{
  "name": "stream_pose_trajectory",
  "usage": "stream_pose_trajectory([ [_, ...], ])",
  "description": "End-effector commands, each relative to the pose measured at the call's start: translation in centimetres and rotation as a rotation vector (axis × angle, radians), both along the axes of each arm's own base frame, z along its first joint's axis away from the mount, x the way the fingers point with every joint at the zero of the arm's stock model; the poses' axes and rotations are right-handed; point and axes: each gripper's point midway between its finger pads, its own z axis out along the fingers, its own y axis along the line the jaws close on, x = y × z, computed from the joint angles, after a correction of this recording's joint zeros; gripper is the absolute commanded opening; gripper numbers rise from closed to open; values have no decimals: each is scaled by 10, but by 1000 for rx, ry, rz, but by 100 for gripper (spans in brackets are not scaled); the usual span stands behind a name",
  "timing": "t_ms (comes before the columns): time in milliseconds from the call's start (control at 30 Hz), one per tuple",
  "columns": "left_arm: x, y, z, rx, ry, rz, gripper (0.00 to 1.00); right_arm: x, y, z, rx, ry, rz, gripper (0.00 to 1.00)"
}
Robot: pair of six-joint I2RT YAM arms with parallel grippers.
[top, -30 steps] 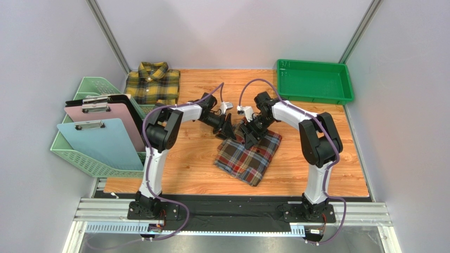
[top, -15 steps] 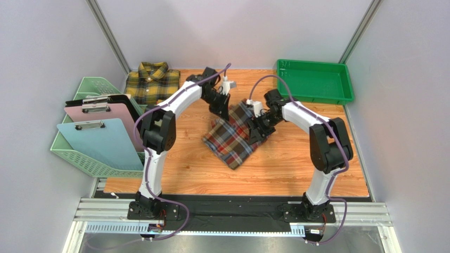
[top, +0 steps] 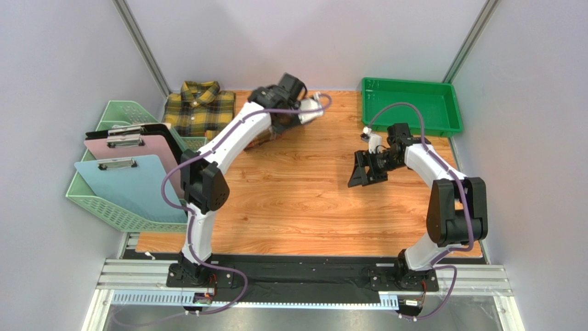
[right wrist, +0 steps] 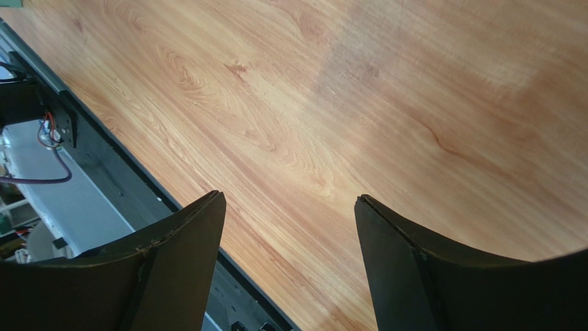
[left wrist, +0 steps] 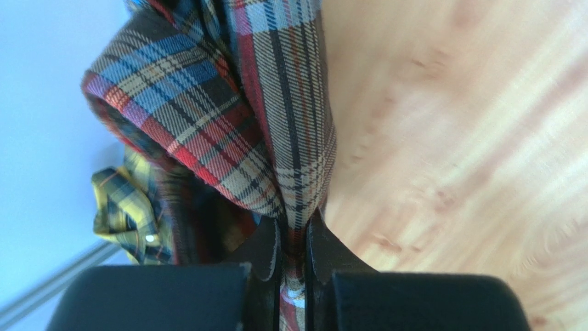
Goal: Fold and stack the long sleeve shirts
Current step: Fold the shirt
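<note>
My left jaws pinch the red plaid shirt (left wrist: 207, 138), bunched and, I think, lifted beside the yellow shirt (top: 200, 110); my right jaws stand spread over the tabletop (right wrist: 386, 103).

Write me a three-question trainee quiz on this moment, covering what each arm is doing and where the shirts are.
1. True or false: the right gripper has its fingers closed on the red plaid shirt.
2. What do the fingers of the left gripper clamp?
A. a clipboard
B. the red plaid shirt
C. the green tray's rim
3. In a few words: what lies in the far left corner of the table?

Key
1. False. Its fingers stand open over bare wood, with nothing between them.
2. B
3. The yellow plaid shirt, folded.
</note>
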Motion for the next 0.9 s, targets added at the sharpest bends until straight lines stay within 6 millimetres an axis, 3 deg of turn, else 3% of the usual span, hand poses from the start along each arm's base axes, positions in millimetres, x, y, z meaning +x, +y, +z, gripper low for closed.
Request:
stream_pose_trajectory([
  [0,-40,-26,-35,117,13,-34,0,-9,0,12,79,6,-37,75],
  [33,-58,-26,-64,141,86,-20,0,-10,-3,11,85,16,-51,75],
  [133,-111,-50,-117,102,262,17,0,-17,-7,8,95,34,-61,75],
  [233,-140,-83,-132,-16,351,67,0,-25,-7,5,100,57,-62,75],
  [300,-159,-102,-138,-57,418,77,16,-29,-6,4,108,71,-65,75],
  [333,-162,-112,-133,-81,423,63,21,-28,-6,4,111,69,-66,75],
  [367,-170,-121,-128,-111,445,42,35,-28,-6,4,113,71,-68,75],
  [400,-178,-131,-119,-145,473,22,39,-28,-6,5,113,69,-68,75],
  [433,-181,-143,-102,-198,489,-11,55,-27,-6,5,109,68,-69,75],
  [500,-194,-148,-75,-248,546,-44,57,-21,-15,5,108,69,-102,75],
  [533,-193,-153,-52,-283,536,-76,57,-19,-17,8,118,73,-110,75],
  [567,-192,-144,-34,-286,511,-89,57,-19,-16,8,124,86,-120,75],
  [633,-186,-129,-20,-304,488,-108,57,-19,-13,13,162,102,-131,75],
  [667,-170,-109,-9,-316,458,-78,56,-18,-11,13,176,109,-137,75],
  [733,-159,-84,-18,-295,489,-66,52,-13,-4,16,232,136,-171,74],
  [767,-145,-57,-29,-246,498,-42,50,-14,-1,14,252,158,-186,74],
  [833,-145,-31,-53,-186,552,-61,41,-7,4,11,295,190,-219,73],
  [867,-129,-18,-60,-160,490,-63,39,-6,6,8,302,201,-225,72],
])
